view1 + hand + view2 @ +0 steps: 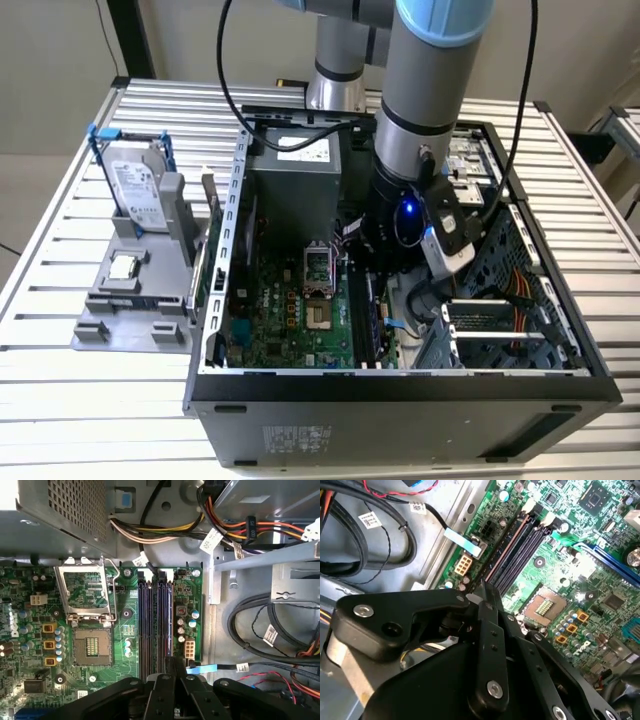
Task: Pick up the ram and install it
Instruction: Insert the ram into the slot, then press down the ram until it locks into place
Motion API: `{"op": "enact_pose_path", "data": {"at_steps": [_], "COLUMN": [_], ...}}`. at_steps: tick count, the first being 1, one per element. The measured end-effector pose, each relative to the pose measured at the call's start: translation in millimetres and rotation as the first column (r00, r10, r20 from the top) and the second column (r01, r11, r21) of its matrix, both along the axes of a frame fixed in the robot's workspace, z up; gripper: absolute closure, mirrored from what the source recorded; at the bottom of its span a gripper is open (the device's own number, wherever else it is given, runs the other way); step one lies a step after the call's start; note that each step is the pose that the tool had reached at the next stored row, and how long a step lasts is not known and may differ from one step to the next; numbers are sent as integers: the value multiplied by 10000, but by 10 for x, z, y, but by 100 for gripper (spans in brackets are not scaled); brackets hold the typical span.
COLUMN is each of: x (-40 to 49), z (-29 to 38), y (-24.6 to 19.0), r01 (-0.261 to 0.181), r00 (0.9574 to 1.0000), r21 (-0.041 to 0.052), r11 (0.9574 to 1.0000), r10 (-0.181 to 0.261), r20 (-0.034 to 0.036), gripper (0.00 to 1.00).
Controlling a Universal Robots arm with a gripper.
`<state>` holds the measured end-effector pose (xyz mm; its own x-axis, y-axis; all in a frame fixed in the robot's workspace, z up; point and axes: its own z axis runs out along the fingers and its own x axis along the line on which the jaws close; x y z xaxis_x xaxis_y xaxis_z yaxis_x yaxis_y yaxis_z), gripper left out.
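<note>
Hovering over the memory slots [155, 625], hand [175, 667] beside cables [260, 625]

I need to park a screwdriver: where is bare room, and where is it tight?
Bare table slats lie on the near side of the grey fixture, at the exterior view's left of the case. Inside the case it is crowded: the gripper hangs over the memory slots, with cables close by.
</note>
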<state>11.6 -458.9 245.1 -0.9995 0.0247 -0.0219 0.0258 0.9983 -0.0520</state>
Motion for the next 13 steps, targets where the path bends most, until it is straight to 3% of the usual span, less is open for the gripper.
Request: {"op": "enact_pose_path", "data": {"at_steps": [13], "x": [0], "z": [0], "y": [0], "r01": [0], "r00": [10000], "r21": [45], "r11": [10000], "r10": [0], "r20": [0], "gripper": [100]}}
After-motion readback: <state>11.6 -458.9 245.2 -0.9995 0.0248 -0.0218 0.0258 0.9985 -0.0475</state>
